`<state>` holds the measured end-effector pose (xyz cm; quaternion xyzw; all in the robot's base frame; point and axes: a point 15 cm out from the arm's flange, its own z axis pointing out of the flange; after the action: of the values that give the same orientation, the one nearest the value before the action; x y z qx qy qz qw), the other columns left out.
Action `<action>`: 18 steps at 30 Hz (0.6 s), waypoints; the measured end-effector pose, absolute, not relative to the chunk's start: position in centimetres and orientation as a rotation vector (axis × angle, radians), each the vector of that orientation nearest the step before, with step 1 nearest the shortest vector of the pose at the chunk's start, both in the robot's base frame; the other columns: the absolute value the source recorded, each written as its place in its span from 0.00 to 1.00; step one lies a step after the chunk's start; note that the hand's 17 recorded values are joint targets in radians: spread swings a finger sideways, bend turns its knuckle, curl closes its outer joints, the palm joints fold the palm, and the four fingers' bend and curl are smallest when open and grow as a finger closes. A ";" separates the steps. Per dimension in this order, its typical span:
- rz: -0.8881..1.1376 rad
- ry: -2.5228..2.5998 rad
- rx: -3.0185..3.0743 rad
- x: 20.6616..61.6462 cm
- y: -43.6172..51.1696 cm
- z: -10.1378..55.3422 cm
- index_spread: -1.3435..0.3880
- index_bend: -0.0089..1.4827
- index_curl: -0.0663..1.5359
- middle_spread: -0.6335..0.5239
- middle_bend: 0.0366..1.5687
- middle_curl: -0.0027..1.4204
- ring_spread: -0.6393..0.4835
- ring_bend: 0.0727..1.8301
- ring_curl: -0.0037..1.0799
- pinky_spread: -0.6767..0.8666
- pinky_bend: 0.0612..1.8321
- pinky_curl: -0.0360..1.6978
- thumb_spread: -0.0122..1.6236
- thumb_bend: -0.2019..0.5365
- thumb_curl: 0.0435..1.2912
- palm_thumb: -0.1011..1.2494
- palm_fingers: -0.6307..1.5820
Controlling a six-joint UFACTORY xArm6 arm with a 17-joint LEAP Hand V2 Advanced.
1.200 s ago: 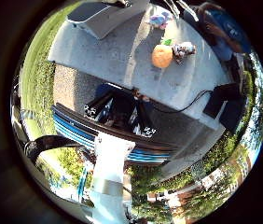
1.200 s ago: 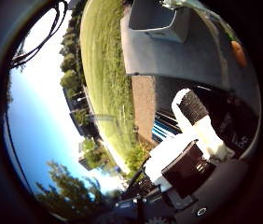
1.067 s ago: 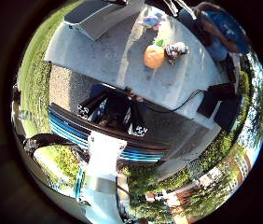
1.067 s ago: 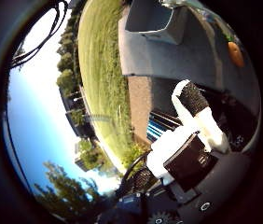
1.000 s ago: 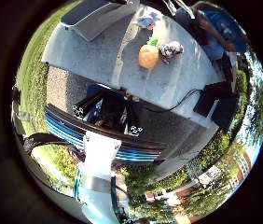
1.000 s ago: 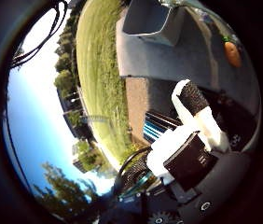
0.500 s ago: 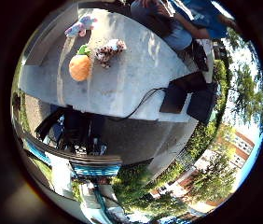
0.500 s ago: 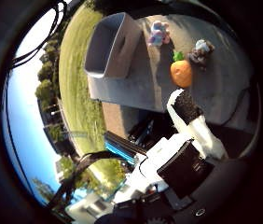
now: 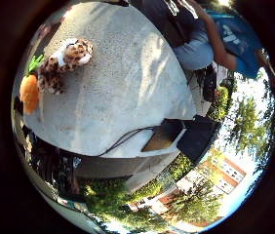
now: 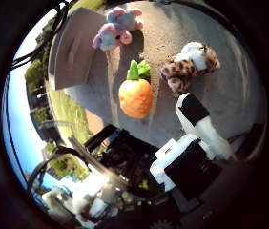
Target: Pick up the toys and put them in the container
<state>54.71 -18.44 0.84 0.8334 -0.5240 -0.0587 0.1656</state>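
In the right thumb side palm view, three toys lie on a grey table point(image 10: 220, 95): an orange plush with green leaves point(image 10: 134, 95), a brown spotted plush animal point(image 10: 190, 65) beside it, and a pink and blue plush point(image 10: 115, 26) next to a grey container point(image 10: 72, 48). My right hand point(image 10: 199, 143) shows a white and black finger reaching out straight above the table's near edge, holding nothing. The right little finger side palm view shows the spotted plush point(image 9: 64, 58) and the orange plush point(image 9: 28, 93) on the table point(image 9: 128, 88).
A person point(image 9: 211, 34) sits at the table's far side. A black laptop-like device stands on the table near its edge. Black equipment point(image 10: 125, 153) lies below the table's near edge, with grass point(image 10: 72, 110) beyond.
The whole picture has shifted: the camera has swung toward the table, and the toys and container now look larger and closer. The toys have not moved on the table.
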 end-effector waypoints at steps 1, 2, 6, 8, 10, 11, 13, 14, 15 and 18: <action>-0.165 -1.490 2.375 55.1 -18.5 0.3 0.60 0.10 0.20 0.55 0.10 0.24 0.77 0.10 0.31 0.68 0.14 0.18 0.68 0.24 0.30 0.65 0.33; -0.164 -1.487 2.375 55.4 -18.6 -0.3 0.60 0.10 0.20 0.55 0.10 0.24 0.77 0.10 0.31 0.68 0.15 0.18 0.68 0.24 0.30 0.65 0.33; -0.159 -1.456 2.394 55.8 -17.6 -1.7 0.61 0.11 0.20 0.54 0.09 0.24 0.77 0.11 0.32 0.68 0.15 0.18 0.68 0.23 0.29 0.64 0.33; -0.167 -1.435 2.394 55.7 -17.1 -2.5 0.61 0.11 0.19 0.54 0.09 0.24 0.77 0.11 0.32 0.68 0.15 0.18 0.68 0.23 0.29 0.64 0.33; -0.194 -1.393 2.390 55.0 -16.5 -4.3 0.61 0.11 0.19 0.54 0.09 0.24 0.77 0.11 0.32 0.68 0.16 0.18 0.67 0.23 0.29 0.64 0.33; -0.208 -1.368 2.387 54.6 -16.0 -5.3 0.61 0.11 0.19 0.54 0.10 0.24 0.77 0.12 0.32 0.68 0.16 0.18 0.67 0.23 0.29 0.64 0.33; -0.226 -1.355 2.381 54.1 -15.7 -6.5 0.62 0.11 0.19 0.54 0.10 0.25 0.77 0.12 0.32 0.68 0.16 0.18 0.67 0.23 0.29 0.64 0.33; -0.235 -1.347 2.379 53.8 -15.5 -7.1 0.62 0.11 0.19 0.54 0.10 0.25 0.77 0.12 0.32 0.69 0.16 0.18 0.67 0.23 0.29 0.64 0.34; -0.244 -1.340 2.378 53.6 -15.2 -7.6 0.62 0.11 0.19 0.54 0.10 0.25 0.77 0.11 0.32 0.69 0.15 0.18 0.67 0.24 0.29 0.65 0.34; -0.252 -1.327 2.377 53.3 -14.8 -8.2 0.64 0.12 0.20 0.53 0.10 0.25 0.77 0.11 0.31 0.69 0.14 0.18 0.67 0.24 0.29 0.65 0.35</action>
<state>53.33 -14.78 -8.25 0.8515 -0.4752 -0.0904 0.2025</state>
